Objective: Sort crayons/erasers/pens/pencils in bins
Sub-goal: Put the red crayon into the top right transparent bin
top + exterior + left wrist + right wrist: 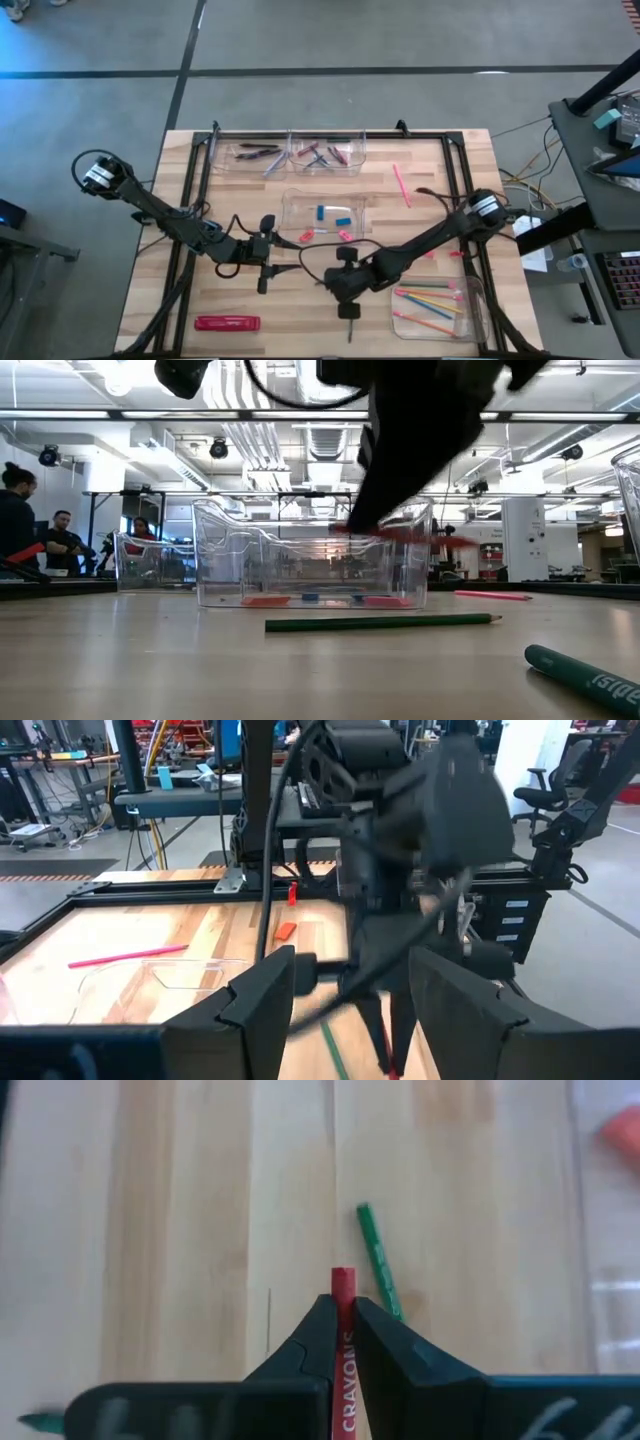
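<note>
Wood tabletop fills the middle of my overhead view. At lower left I see a flat red pack. Just right of it, left of centre, the left gripper waits with its fingers spread and nothing between them. Along the upper edge sit two clear bins holding dark pens and crayons; a third bin at centre holds blue erasers. Below centre, the right gripper is clenched on a red crayon above bare wood, beside a green pencil. At lower right, a fourth bin holds coloured pencils.
</note>
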